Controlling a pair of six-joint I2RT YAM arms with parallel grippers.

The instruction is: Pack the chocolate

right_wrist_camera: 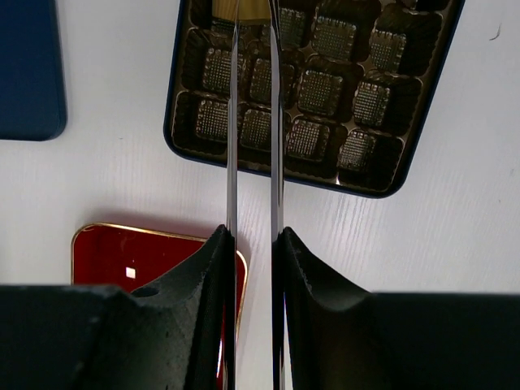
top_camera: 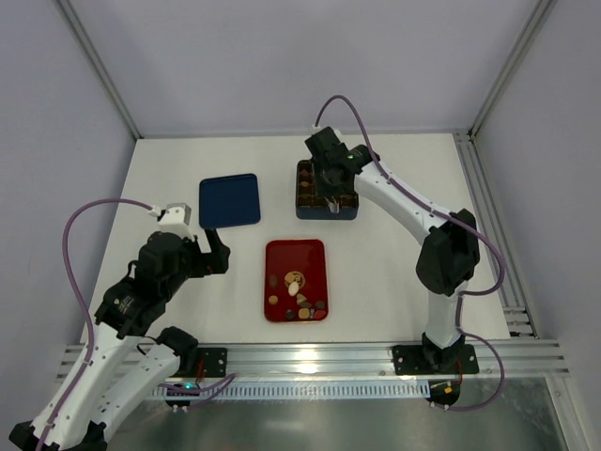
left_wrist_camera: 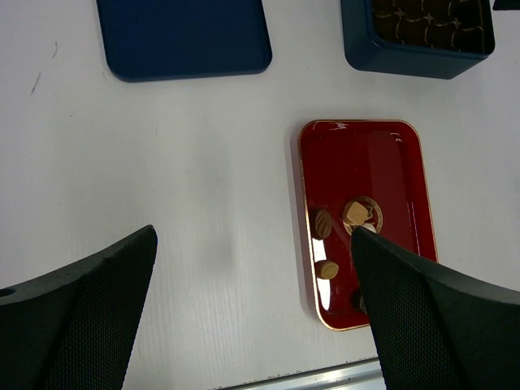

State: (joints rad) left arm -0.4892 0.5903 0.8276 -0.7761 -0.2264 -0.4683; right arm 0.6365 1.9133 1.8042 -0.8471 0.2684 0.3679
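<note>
Several chocolate pieces, tan, brown and cream, lie on the flat red tray; the left wrist view shows three tan ones. The dark blue grid box stands behind the tray, with a few pieces in its left column. My right gripper is over the box, shut on a pair of thin metal tweezers that reach into a far compartment; a tan piece shows at their tips. My left gripper is open and empty above bare table left of the tray.
The flat dark blue lid lies left of the box, behind my left gripper. An aluminium rail runs along the near table edge. White walls and frame posts enclose the table.
</note>
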